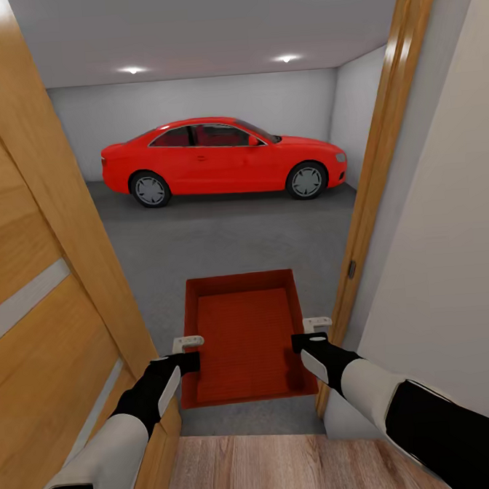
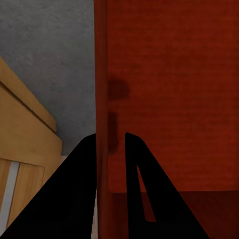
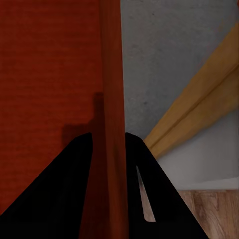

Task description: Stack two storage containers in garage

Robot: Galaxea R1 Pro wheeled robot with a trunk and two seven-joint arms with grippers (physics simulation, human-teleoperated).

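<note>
A storage container is being held at lower centre of the frame, in an open doorway. Its side walls are being clamped by the left gripper and right gripper, each closed on a wall.

A red car stands side-on at the far wall, nose to the right, under two ceiling lights. An open wooden door fills the near left; a wooden door frame rises on the right beside a white wall

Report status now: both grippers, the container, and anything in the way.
Left gripper and right gripper shut on storage container side walls. Container held in doorway, over garage floor. Red car parked ahead.
</note>
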